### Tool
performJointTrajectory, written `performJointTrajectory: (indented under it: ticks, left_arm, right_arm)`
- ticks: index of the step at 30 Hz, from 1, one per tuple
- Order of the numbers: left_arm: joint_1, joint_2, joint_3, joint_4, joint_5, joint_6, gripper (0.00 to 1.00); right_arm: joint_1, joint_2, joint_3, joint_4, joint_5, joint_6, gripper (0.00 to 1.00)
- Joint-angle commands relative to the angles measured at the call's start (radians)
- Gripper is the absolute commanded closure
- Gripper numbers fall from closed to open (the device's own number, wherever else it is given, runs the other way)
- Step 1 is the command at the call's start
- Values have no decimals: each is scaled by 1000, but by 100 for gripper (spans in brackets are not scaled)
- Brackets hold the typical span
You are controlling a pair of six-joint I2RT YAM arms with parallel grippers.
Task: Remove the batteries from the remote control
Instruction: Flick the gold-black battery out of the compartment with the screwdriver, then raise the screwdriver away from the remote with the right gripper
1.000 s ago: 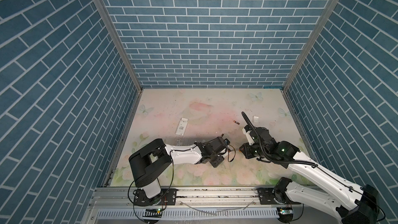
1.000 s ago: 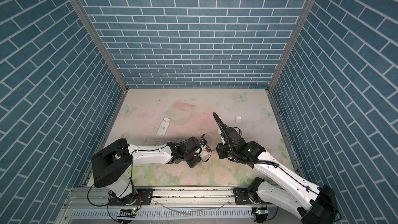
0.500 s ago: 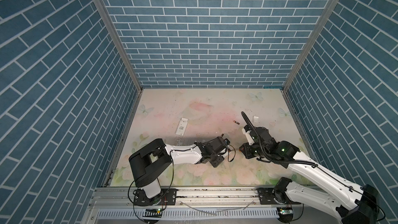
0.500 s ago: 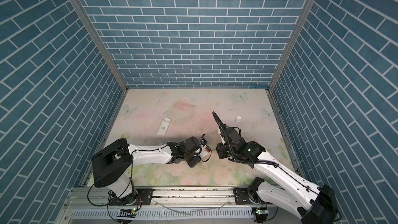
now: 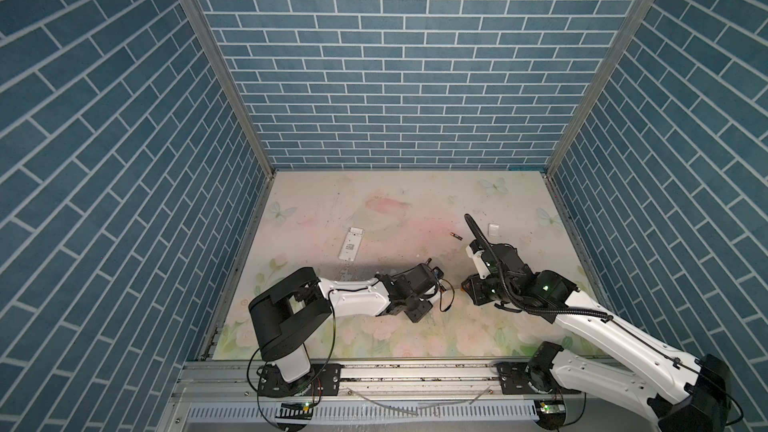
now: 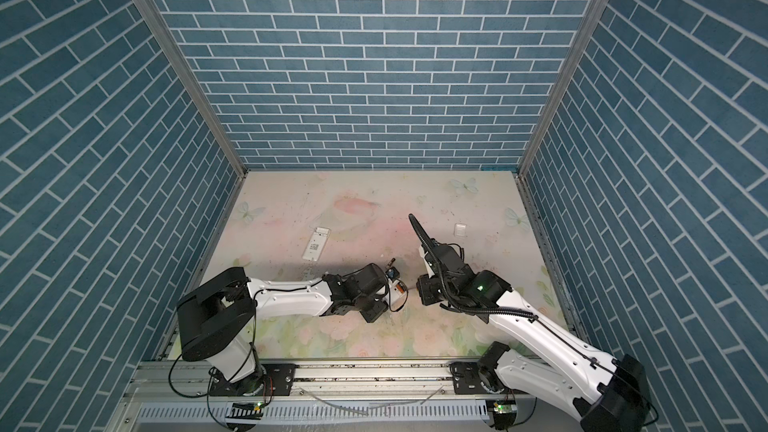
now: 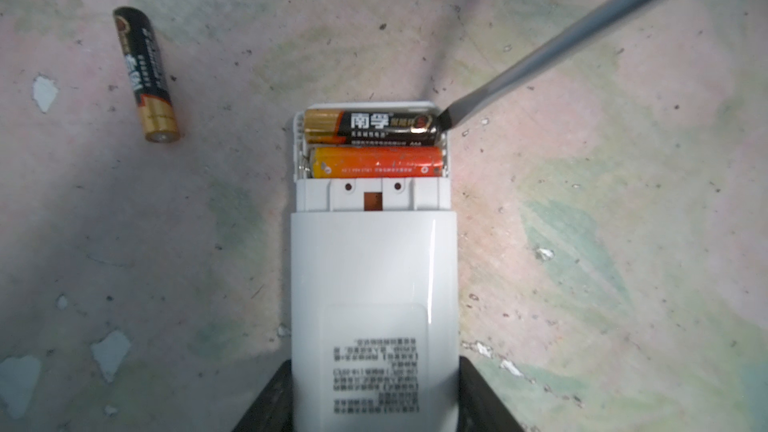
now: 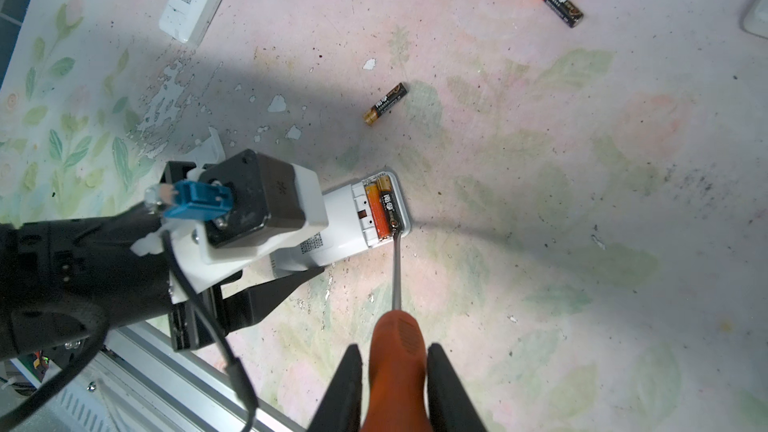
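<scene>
**Left gripper** (image 7: pixel 374 392): closed on the remote (image 7: pixel 374 284), with black fingers pressed against both long sides of its smooth white plastic body. The printed label faces up. The battery bay at the remote's free end is uncovered. Two cylindrical cells lie in it side by side, crosswise to the body.
- The black cell (image 7: pixel 372 126), with a gold band, lies against the end wall.
- The orange cell (image 7: pixel 376 162), glossy and scuffed, lies next to it on the body side.

**Right gripper** (image 8: pixel 395 353): clamped on the screwdriver (image 8: pixel 398 326) by its ribbed orange handle. The slim grey steel shaft runs to the bay. Its flat tip touches the dark end of the black cell at the bay's corner.

**Loose cell** (image 8: pixel 385 103): black and gold, flat on the mat (image 8: pixel 582 201), near the open bay but apart from it.

**Far cell** (image 5: pixel 456 236): same type, at about 12 o'clock from the held remote in a top view, well apart.

**Spare remote** (image 5: pixel 352 244): a white slab at about 10 o'clock from the left gripper.

**White piece** (image 5: pixel 493 229): a small rounded rectangle at about 1 o'clock from the held remote.

**Mat**: floral print, worn, flaked in patches and speckled with dirt.
</scene>
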Motion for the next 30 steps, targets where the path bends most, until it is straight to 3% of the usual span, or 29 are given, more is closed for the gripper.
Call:
performJointTrajectory:
  ticks: [1, 11, 20, 24, 30]
  left_arm:
    - [-13, 108, -62, -83, 130, 22, 71]
    - [-13, 108, -66, -75, 129, 17, 71]
    - [-13, 88, -67, -110, 93, 38, 72]
    - [-13, 78, -28, -187, 42, 105, 73]
    - [-13, 105, 82, -287, -31, 172, 76]
  right_arm:
    - [17, -7, 105, 263, -66, -8, 100]
    - [16, 12, 128, 259, -66, -19, 100]
    - [2, 35, 199, 40, 64, -10, 100]
    - [-61, 46, 295, -124, 31, -63, 100]
    - [-267, 135, 435, -343, -110, -154, 100]
